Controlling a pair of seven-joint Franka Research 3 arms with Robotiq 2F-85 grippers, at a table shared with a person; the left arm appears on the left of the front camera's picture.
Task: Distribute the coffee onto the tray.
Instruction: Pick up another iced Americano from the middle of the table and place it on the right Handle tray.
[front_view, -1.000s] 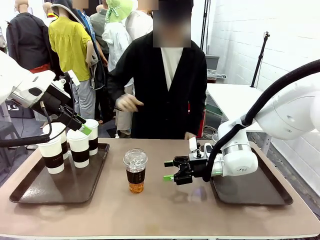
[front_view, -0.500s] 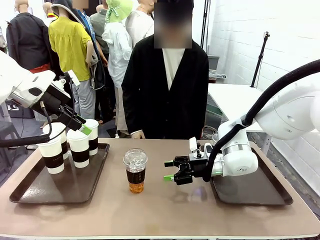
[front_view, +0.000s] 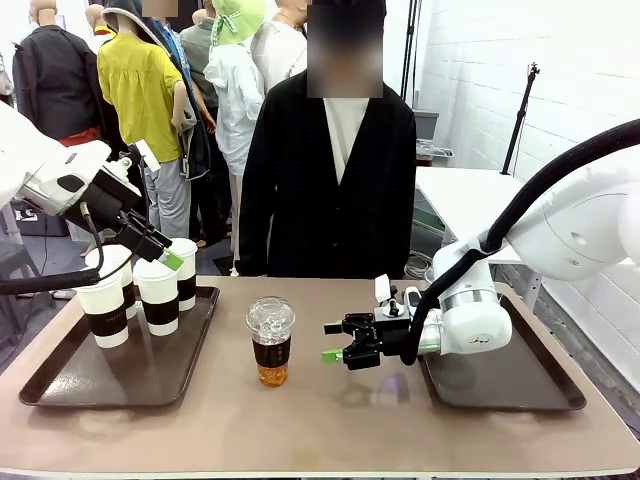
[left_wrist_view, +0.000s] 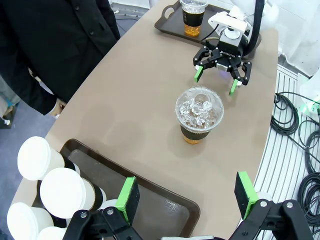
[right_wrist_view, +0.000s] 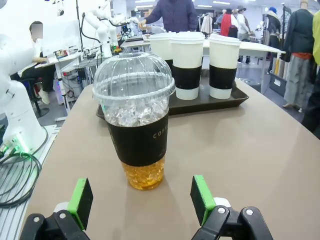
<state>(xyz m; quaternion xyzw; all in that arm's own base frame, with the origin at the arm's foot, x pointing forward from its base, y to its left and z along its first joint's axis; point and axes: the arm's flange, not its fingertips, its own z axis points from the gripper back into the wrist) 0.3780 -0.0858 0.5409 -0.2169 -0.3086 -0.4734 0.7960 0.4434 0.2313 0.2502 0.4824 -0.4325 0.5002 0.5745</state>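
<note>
A clear domed-lid cup (front_view: 271, 341) with ice, amber liquid and a dark sleeve stands mid-table. My right gripper (front_view: 335, 341) is open, level with it and a short gap to its right; in the right wrist view the cup (right_wrist_view: 135, 120) stands just beyond the gripper (right_wrist_view: 142, 200), centred on the gap. Several white paper cups (front_view: 140, 290) with dark sleeves stand on the left tray (front_view: 60, 385). My left gripper (front_view: 165, 252) hangs above them, open and empty (left_wrist_view: 187, 195). A second clear cup (left_wrist_view: 193, 17) stands on the right tray (front_view: 520, 385).
A person in black (front_view: 330, 170) stands at the table's far edge, arms down. Bare tabletop lies around the clear cup (left_wrist_view: 199, 114). The right arm's wrist covers the right tray's far-left part. Cables lie on the floor off the table's side.
The person's raised hand has dropped and both arms now hang by the body. My right gripper has edged a little left toward the clear cup. The left arm has not moved.
</note>
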